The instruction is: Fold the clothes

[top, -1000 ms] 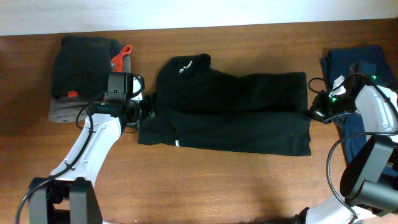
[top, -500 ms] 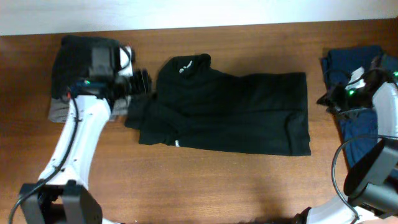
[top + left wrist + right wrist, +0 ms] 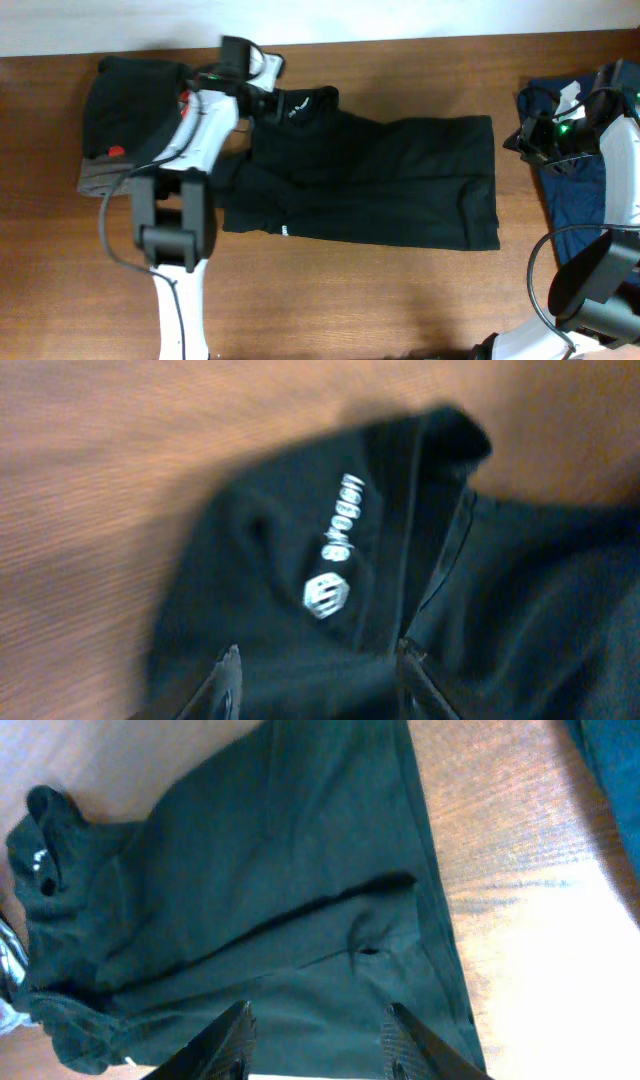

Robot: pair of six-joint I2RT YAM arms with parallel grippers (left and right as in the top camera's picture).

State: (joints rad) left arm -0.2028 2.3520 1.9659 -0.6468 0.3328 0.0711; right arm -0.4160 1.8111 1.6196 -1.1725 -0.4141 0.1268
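Observation:
The clothes, a black collared shirt, lie folded lengthwise across the middle of the table, collar to the left. The sleeve with its white logo fills the left wrist view. My left gripper hovers open just over the sleeve at the shirt's back left, its fingertips apart with only fabric below them. My right gripper stands open off the shirt's right hem, a little clear of it. In the right wrist view the shirt spreads beyond the open fingers, nothing held.
A pile of dark and grey garments with a red-orange item sits at the back left. A navy garment lies at the right edge under the right arm. Bare wooden table runs along the front.
Both grippers have gone from shut to open. The left arm swung from the shirt's left edge up to the back sleeve. The right gripper drew back and up from the hem.

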